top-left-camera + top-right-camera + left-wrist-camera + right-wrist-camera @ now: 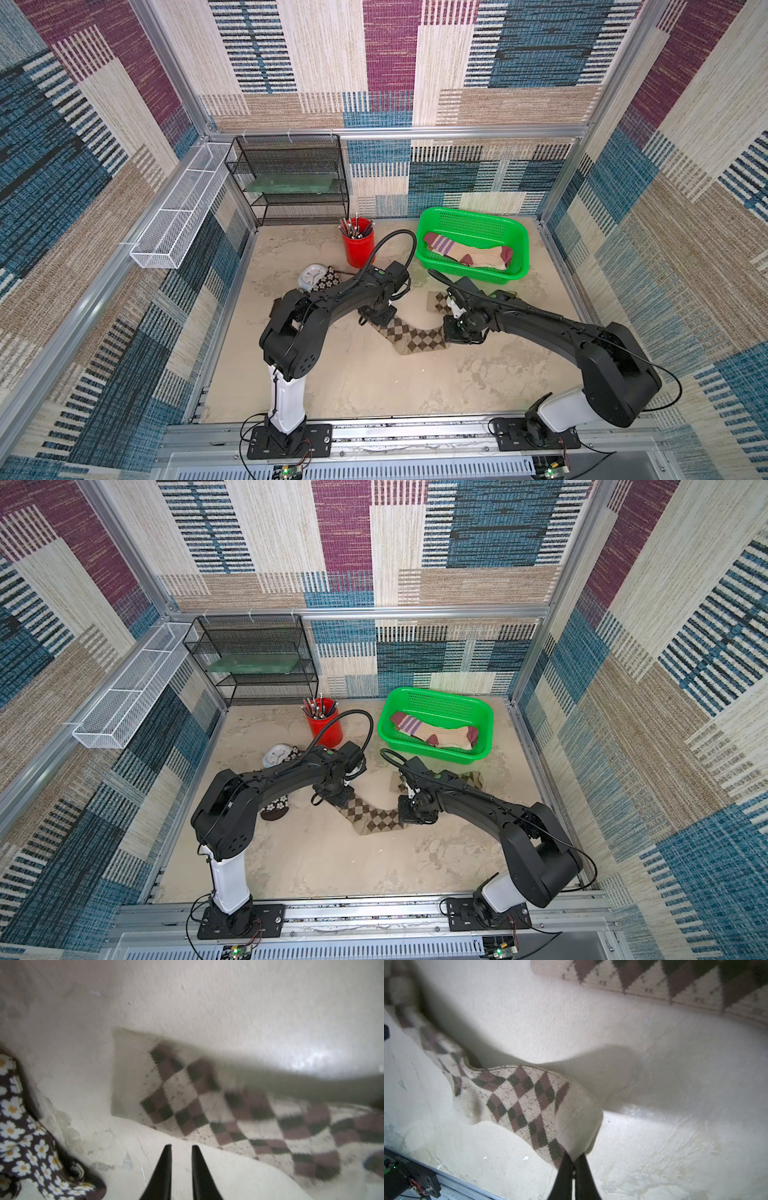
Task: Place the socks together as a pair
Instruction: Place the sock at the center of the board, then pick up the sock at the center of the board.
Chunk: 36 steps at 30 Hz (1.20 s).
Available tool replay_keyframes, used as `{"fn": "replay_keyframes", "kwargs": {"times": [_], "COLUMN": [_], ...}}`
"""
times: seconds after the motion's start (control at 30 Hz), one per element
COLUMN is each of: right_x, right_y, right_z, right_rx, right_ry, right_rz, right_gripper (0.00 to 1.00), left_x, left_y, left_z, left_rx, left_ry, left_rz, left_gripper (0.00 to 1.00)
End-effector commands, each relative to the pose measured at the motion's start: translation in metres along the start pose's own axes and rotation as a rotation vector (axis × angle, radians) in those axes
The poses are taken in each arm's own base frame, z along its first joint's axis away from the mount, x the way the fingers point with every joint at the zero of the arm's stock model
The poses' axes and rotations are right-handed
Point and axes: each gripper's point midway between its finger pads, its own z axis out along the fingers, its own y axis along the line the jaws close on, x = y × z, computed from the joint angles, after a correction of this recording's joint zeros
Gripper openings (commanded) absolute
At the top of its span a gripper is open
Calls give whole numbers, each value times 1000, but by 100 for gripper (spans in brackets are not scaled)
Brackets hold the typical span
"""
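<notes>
Top view: argyle sock (415, 338) spans left-right, right tool (574, 1158) pinching end.

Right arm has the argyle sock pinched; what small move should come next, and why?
Probably nudge the left gripper forward onto the argyle sock's free end and close: its fingers stand slightly apart, empty, short of the fabric, while the right gripper pinches the other end.

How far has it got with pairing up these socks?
Done: a striped pair lies in the green basket. In hand: the right gripper pinches one diamond-patterned sock; its twin lies nearby. Still to do: joining those, then the flowered socks.
</notes>
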Motion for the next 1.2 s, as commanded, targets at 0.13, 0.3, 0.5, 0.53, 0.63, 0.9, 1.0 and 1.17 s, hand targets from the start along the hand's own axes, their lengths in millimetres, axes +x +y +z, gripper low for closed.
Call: {"fn": "replay_keyframes", "kwargs": {"times": [0.13,0.3,0.5,0.53,0.63,0.9,1.0,1.17], "right_x": [17,18,16,17,17,19,19,15], "right_y": [-8,-16,-19,-19,-20,-19,-19,-18], "right_z": [-7,-9,-9,-9,-10,-11,-11,-12], "right_rx": [15,15,12,14,14,0,1,5], "right_ry": [38,15,8,9,8,3,3,-7], "right_rz": [-20,12,10,9,11,14,16,19], "right_gripper": [0,0,0,0,0,0,0,0], "left_x": [-6,7,0,-1,-3,-12,-11,1], "left_y": [7,-12,-13,-11,0,15,7,-3], "left_z": [-31,-36,-18,-15,-5,7,16,30], "left_rx": [65,238,221,208,144,95,130,172], "left_ry": [-69,-114,-112,-111,-98,-92,-51,1], "left_rz": [-42,-87,-79,-79,-82,-112,-96,-91], "left_gripper": [33,58,61,61,61,60,57,42]}}
